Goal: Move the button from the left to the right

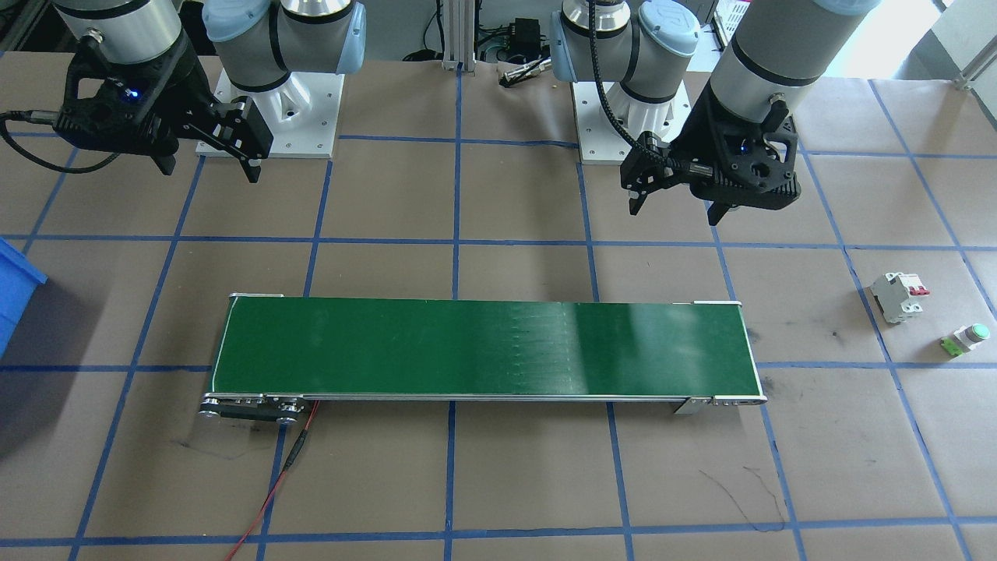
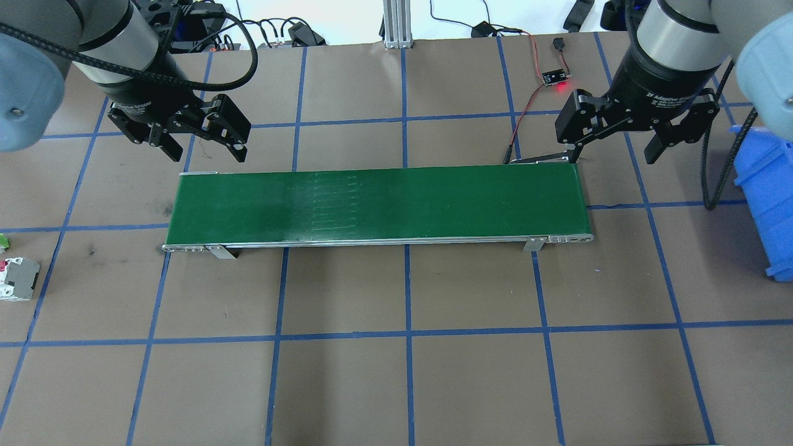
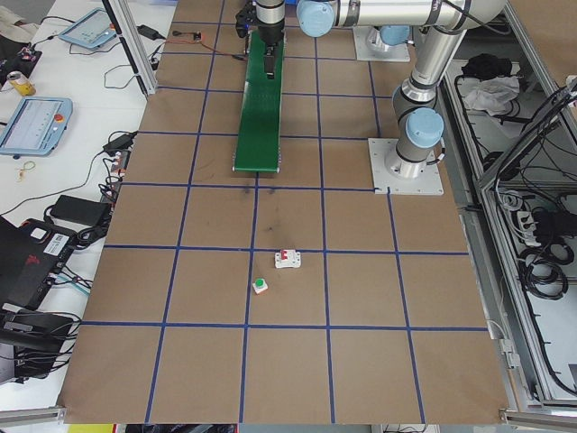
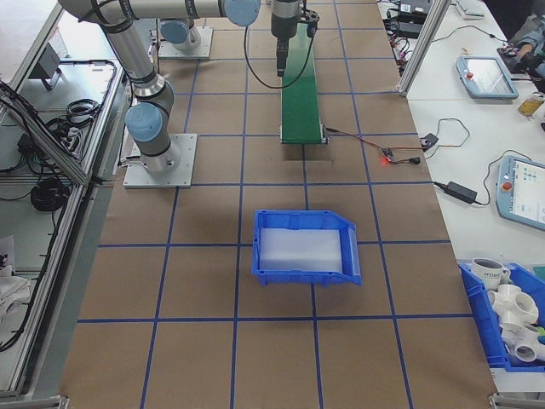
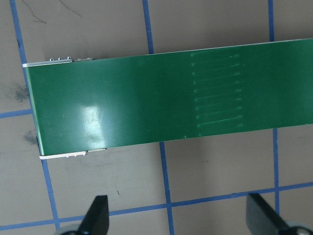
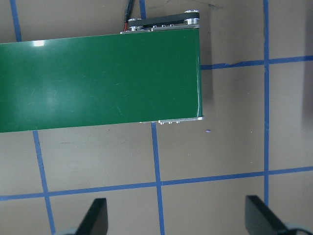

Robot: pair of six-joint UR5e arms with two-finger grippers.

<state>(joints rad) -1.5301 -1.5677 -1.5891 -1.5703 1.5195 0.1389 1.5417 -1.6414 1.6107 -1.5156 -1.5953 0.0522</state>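
Observation:
The button [image 1: 966, 340], with a green cap on a pale blocky base, lies on the brown table at the robot's far left, also in the left side view [image 3: 260, 286]. Only a green sliver of the button [image 2: 2, 241] shows at the overhead view's left edge. My left gripper [image 2: 205, 152] hangs open and empty over the far side of the conveyor's left end, well away from the button; its fingertips [image 5: 99, 211] stand wide apart. My right gripper [image 2: 613, 153] is open and empty above the conveyor's right end, its fingertips [image 6: 98, 213] spread too.
A green conveyor belt [image 2: 378, 201] runs across the table's middle, with red wires at its right end. A white circuit breaker [image 1: 900, 296] with red levers sits beside the button. A blue bin [image 2: 768, 204] stands at the right edge. Blue tape lines grid the table.

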